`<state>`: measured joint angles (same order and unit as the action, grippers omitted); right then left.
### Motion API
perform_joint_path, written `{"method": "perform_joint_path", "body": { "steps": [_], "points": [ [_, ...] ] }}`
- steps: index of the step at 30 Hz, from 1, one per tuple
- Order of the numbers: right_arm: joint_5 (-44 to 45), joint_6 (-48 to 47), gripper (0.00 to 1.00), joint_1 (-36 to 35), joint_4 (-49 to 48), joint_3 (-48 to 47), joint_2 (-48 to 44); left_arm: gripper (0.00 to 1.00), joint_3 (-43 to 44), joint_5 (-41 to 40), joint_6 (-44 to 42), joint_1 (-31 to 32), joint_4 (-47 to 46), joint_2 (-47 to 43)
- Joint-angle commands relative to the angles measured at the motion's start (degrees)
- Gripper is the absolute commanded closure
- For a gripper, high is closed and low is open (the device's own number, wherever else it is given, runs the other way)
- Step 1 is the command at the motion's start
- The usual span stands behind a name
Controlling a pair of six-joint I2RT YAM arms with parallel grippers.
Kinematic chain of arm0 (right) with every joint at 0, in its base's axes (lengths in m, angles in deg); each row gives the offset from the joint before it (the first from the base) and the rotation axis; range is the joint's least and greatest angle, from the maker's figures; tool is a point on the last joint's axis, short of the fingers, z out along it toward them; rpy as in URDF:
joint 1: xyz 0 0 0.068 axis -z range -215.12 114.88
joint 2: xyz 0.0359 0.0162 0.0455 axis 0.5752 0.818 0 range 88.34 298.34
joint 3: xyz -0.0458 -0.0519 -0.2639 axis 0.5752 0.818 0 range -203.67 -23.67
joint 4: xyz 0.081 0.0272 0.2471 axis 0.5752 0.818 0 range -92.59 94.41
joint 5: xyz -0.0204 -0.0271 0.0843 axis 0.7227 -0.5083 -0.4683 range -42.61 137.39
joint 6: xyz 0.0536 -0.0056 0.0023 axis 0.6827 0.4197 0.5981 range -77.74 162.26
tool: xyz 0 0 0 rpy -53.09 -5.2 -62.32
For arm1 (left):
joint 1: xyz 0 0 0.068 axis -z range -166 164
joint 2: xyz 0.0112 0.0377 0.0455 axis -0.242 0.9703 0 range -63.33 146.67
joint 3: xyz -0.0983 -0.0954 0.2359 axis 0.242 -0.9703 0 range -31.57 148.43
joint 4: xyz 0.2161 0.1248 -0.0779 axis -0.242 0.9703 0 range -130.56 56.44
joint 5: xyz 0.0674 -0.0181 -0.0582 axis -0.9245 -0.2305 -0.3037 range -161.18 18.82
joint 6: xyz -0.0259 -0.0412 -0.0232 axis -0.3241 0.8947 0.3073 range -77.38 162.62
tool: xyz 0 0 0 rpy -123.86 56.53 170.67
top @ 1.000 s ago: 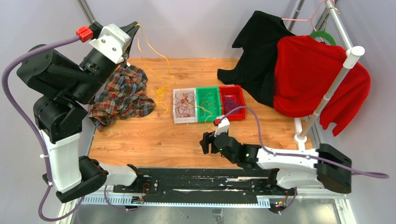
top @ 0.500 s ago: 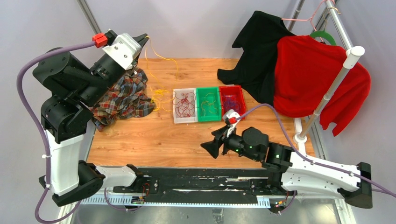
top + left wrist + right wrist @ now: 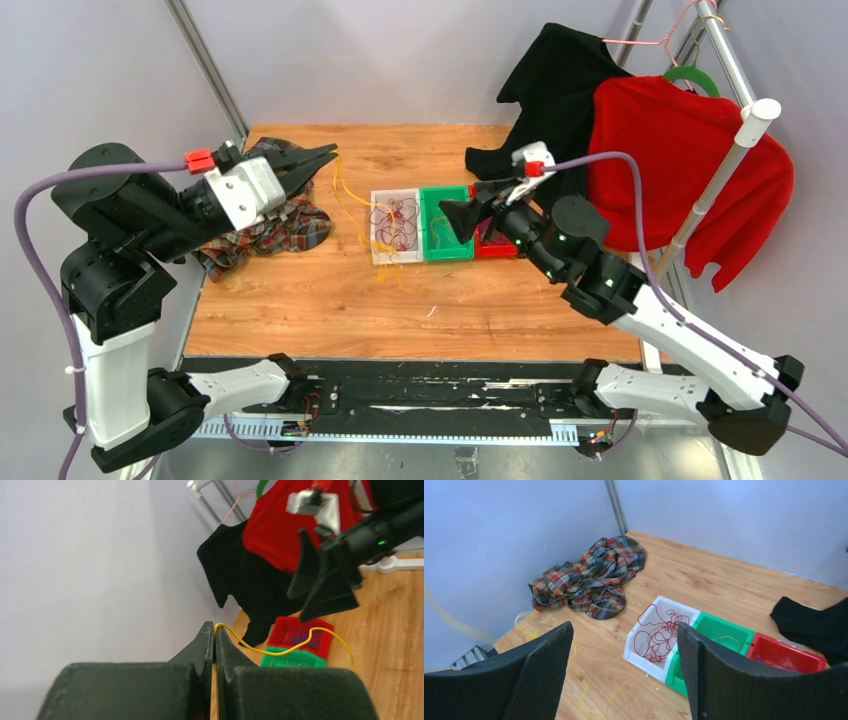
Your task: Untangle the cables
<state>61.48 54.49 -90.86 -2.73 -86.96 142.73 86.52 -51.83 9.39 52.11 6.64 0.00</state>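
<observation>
Above the left half of the wooden table, the left gripper is raised with its jaws pressed together on the end of a thin yellow cable. From the pinched tips the cable sags down and away to the robot's right, towards a row of three small plastic trays, and its lower part is seen hanging in the air in front of the row. Its long axis therefore runs roughly across the table, from the left gripper towards the trays.

A white plastic tray is filled with curly dark red cables. Just beside it stands a green plastic tray with a little yellow strand inside, and next to that a red plastic tray, whose contents cannot be told clearly. A crumpled plaid shirt lies apart from the trays, below the left gripper.

The right gripper hovers over the green tray with its fingers spread wide and nothing between them. It is judged to be the nearer arm to the low end of the yellow cable. The coming move is judged to turn on that strand hanging below and to the left of the right gripper, so that it can be taken or guided clear of the dark red bundle.
</observation>
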Motion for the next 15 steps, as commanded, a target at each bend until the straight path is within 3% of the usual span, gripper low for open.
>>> {"method": "perform_joint_path", "body": {
  "steps": [1,9,15],
  "points": [
    [-17.67,-2.48,0.23,2.35,-3.02,-2.00,3.89,1.00,-1.78,8.15,1.45,0.21,0.35,-1.54],
    [-44.67,-2.34,0.23,0.50,-10.92,-0.76,6.96,1.00,-4.15,10.65,3.41,0.21,0.26,-0.89],
    [-51.31,-0.79,0.22,-2.39,-13.69,-2.05,10.69,1.00,-5.03,12.37,5.35,0.26,0.31,-0.75]
  ]
}}
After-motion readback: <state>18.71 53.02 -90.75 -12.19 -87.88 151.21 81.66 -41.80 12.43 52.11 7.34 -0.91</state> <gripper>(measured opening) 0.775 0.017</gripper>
